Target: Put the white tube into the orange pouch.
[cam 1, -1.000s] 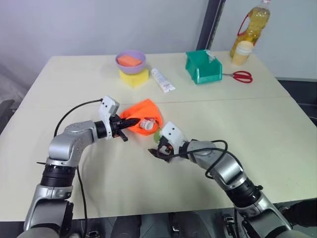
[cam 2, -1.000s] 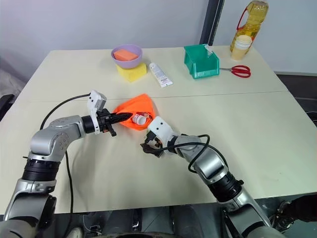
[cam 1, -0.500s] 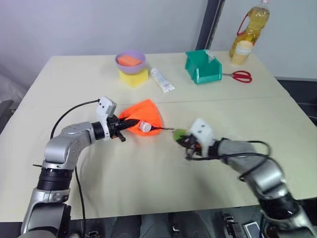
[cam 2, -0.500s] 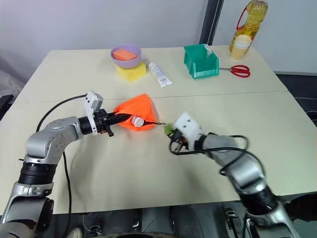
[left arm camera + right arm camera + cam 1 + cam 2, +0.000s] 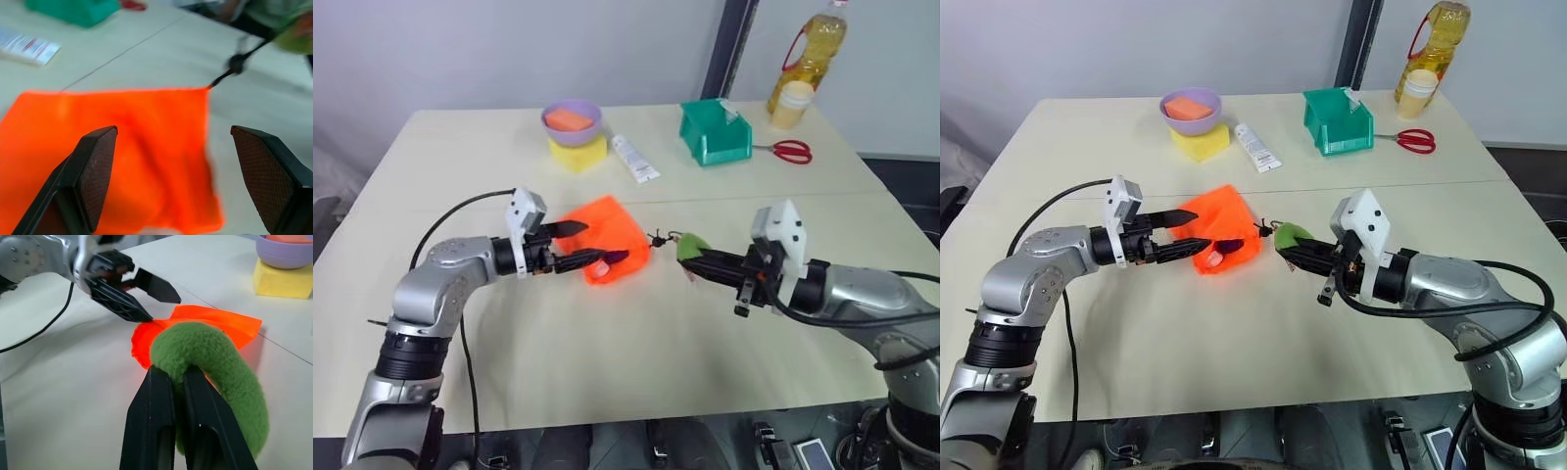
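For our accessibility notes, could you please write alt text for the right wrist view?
The right gripper is shut on a fuzzy green disc. Beyond it the orange pouch lies on the table, with the left gripper open at its far edge. A purple bowl sits on a yellow sponge.

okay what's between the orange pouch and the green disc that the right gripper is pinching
A taut black cord with a small knot runs from the orange pouch to the green disc in the right gripper. The head views show this.
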